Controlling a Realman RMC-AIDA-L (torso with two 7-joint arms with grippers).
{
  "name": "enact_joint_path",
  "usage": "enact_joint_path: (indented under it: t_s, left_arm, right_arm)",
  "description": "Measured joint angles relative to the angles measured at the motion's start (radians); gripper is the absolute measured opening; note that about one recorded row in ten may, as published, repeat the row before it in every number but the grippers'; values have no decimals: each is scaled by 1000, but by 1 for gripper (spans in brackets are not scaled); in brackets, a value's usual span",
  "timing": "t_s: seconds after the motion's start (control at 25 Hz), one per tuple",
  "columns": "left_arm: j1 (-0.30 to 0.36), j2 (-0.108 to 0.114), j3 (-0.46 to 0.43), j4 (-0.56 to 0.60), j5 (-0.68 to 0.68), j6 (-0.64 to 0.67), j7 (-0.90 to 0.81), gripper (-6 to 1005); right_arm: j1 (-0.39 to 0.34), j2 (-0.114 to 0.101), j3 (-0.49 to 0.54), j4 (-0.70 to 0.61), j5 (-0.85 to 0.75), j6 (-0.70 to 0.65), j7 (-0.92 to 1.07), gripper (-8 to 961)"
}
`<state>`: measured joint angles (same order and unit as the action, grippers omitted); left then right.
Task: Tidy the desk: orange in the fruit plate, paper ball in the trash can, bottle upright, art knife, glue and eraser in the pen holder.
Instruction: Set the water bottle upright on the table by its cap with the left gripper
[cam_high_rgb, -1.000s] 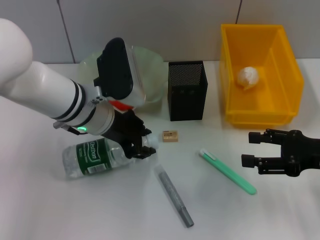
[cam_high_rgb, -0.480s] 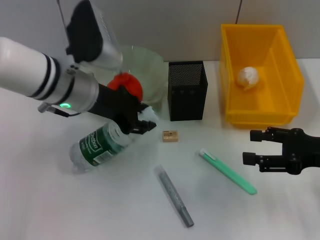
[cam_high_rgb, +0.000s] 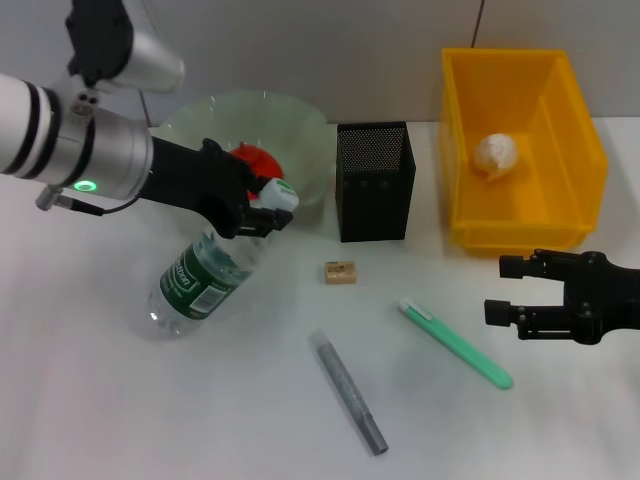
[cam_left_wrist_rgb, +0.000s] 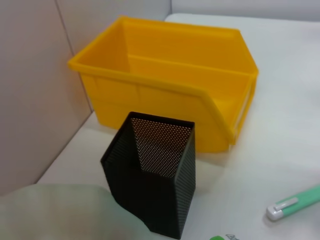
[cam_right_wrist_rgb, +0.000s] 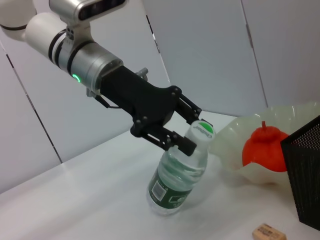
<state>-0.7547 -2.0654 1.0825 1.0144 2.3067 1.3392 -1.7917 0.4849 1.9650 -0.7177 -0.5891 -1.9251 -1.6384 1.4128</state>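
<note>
Head camera looked forward and down from above the near edge of the table (cam_high_rgb: 90, 400), taking in the whole surface to the back wall.

Left wrist camera sat low and close, near the table's back edge, facing across toward the right side: pen holder (cam_left_wrist_rgb: 152, 177) filled the foreground, trash can (cam_left_wrist_rgb: 170, 82) just behind it. It shared both of these with the head view.

Right wrist camera sat low near the right side, facing left across the table at middle distance. It shared with the head view the left end effector (cam_right_wrist_rgb: 187, 132), bottle (cam_right_wrist_rgb: 180, 175), fruit plate (cam_right_wrist_rgb: 235, 150) and eraser (cam_right_wrist_rgb: 267, 233).
</note>
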Motion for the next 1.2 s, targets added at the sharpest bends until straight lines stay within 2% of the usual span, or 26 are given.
enact_joint_path:
  t_s: [0.08,0.44,0.88,1.2]
  left_arm:
    - [4,2,-61,11,-2,35,0,445]
    - [7,6,-166,22,-3,75,0,445]
    - [25,17,-195,26,-14,101,0,445]
    - [59,47,-207,27,-111,127,-1,443]
  right_arm:
    - [1,0,0,0,0,1,0,839]
    - [3,0,0,-1,0,2,0,838]
    - [3,1,1,-1,0,2,4,839]
    - [4,1,1,-2,0,2,10,838]
